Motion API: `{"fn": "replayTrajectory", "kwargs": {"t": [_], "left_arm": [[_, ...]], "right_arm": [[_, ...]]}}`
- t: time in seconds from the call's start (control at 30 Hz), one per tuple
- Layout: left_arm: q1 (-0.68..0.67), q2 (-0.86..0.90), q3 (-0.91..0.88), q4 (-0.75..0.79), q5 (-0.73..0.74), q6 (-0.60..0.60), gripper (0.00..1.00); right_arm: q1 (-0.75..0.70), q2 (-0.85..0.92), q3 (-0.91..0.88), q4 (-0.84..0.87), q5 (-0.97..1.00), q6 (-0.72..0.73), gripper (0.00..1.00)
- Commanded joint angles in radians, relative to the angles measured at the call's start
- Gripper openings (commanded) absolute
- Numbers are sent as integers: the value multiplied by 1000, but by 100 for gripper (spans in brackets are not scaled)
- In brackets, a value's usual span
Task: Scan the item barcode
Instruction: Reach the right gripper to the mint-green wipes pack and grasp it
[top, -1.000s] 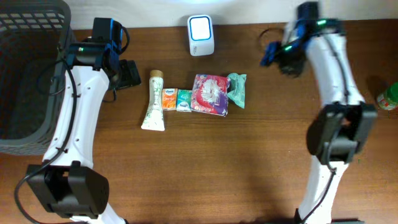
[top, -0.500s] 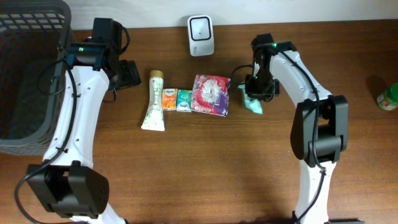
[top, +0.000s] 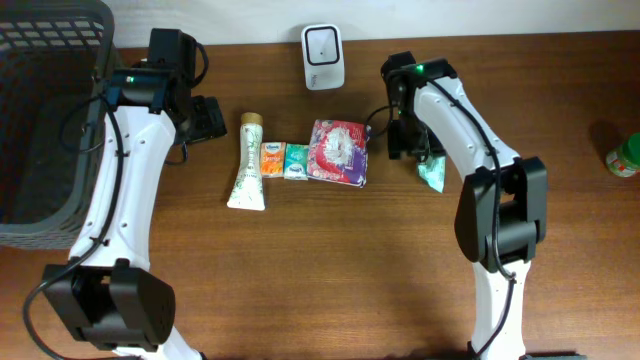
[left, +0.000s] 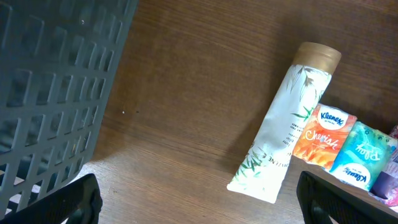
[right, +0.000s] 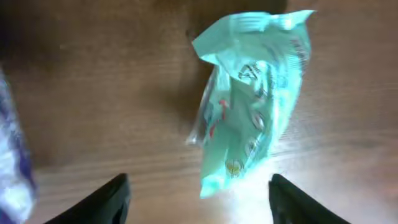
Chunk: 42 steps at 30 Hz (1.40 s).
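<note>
Right claw (right: 198, 190) spread, empty; green packet (right: 252, 99) lies just ahead, between its fingers. Best: lower centered, pinch packet's middle, leave print uncovered for scanner (top: 323, 57). Left claw (left: 199, 193) spread.

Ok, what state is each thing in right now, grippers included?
left gripper: open, empty.
right gripper: open, nothing gripped.
green packet: crumpled, lying loose on the table.
scanner: window dark.
tube: lying flat, cap on.
tissue packs: lying flat, side by side.
</note>
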Motion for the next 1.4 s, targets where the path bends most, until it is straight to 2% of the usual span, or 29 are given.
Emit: {"fn": "replayTrajectory", "kwargs": {"t": [0.0, 0.03, 0.1, 0.17, 0.2, 0.27, 0.33, 0.4, 0.47, 0.73, 0.8, 0.87, 0.97, 1.07, 1.17, 1.23, 1.37], "left_arm": [[-1, -13, 2, -1, -7, -7, 99], [-1, -13, 2, -1, -7, -7, 99], [-1, -13, 2, 0, -7, -7, 99], [-1, -13, 2, 0, -7, -7, 99], [-1, -13, 2, -1, -7, -7, 99], [-1, -13, 2, -1, -7, -7, 99], [-1, -13, 2, -1, -7, -7, 99], [-1, -13, 2, -1, -7, -6, 99], [-1, -13, 2, -1, -7, -6, 99], [-21, -13, 2, -1, -7, -7, 99], [-24, -13, 2, 0, -7, -7, 99], [-24, -13, 2, -1, -7, -7, 99], [-24, -13, 2, -1, -7, -7, 99], [-24, -13, 2, 0, -7, -6, 99], [-24, -13, 2, -1, -7, -7, 99], [-24, -13, 2, 0, -7, -7, 99], [-24, -13, 2, -1, -7, -7, 99]], "right_arm": [[6, -20, 171, -89, -2, -34, 89], [5, -20, 229, -128, -2, -51, 99], [-23, -20, 309, -162, -100, -104, 99], [-108, -20, 320, -166, -436, -277, 99], [-161, -20, 320, -170, -508, -337, 99], [-229, -20, 320, -170, -509, -340, 98], [-314, -19, 318, -170, -589, -353, 99], [-382, -18, 302, -188, -764, -500, 99], [-414, -17, 277, -205, -814, -555, 99], [-441, -16, -64, -29, -894, -555, 99], [-441, -15, -104, -29, -892, -548, 100], [-440, -15, -129, -26, -886, -543, 86], [-409, -15, -143, 7, -850, -491, 83], [-335, -15, -144, 85, -572, -306, 73], [-247, -15, -148, 129, -531, -285, 71], [-193, -15, -168, 174, -459, -208, 66], [-97, -15, -233, 259, -373, -146, 67]]}}
